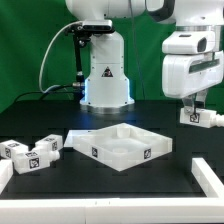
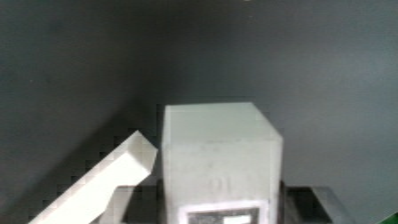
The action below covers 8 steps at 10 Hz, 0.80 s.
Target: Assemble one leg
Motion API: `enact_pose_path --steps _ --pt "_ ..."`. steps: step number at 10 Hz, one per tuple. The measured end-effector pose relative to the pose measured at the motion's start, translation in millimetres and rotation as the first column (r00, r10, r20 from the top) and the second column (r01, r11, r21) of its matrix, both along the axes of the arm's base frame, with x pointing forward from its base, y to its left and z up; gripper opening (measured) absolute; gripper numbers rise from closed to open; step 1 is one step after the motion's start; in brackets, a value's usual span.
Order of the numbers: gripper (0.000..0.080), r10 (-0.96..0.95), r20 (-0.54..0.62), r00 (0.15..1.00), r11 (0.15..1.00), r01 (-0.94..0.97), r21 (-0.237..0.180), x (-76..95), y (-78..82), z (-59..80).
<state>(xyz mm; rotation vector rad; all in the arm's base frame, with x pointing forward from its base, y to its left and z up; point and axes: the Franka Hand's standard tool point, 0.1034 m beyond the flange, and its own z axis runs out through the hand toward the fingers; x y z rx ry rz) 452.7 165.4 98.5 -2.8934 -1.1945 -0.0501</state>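
"Leg (image 1: 203, 118) first: where is it?"

"Between the gripper's (image 1: 193, 112) fingers, which are closed narrow on it. It lies crosswise under the hand, with an untagged end sticking out toward the exterior view's right. It clears the black table (image 1: 150, 115)."

"And the wrist view?"

"The same leg (image 2: 222, 150) fills the middle, running straight out from the gripper, with a tag on the face near the fingers. A slanted white edge (image 2: 116, 180) sits just beside it. I cannot tell what that belongs to, or whether the two touch."

"What else is around?"

"The square tabletop (image 1: 120, 147) lies flat, lower than the gripper and off toward the exterior view's left. Three loose posts (image 1: 15, 152) (image 1: 45, 150) lie beyond it, well apart from the gripper."
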Motion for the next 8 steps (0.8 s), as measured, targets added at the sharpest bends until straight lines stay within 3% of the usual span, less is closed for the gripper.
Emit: enact_pose_path --steps 2,5,8 --pt "0.0282 -0.052 -0.024 0.998 0.999 0.052 0.002 -29.3 11.0 -20.6" --pt "0.0282 -0.077 -0.068 0.995 0.997 0.078 0.012 -41.0 8.8 -57.9" --pt "0.0282 -0.079 -0.094 0.992 0.997 0.080 0.013 -43.7 8.0 -73.2"
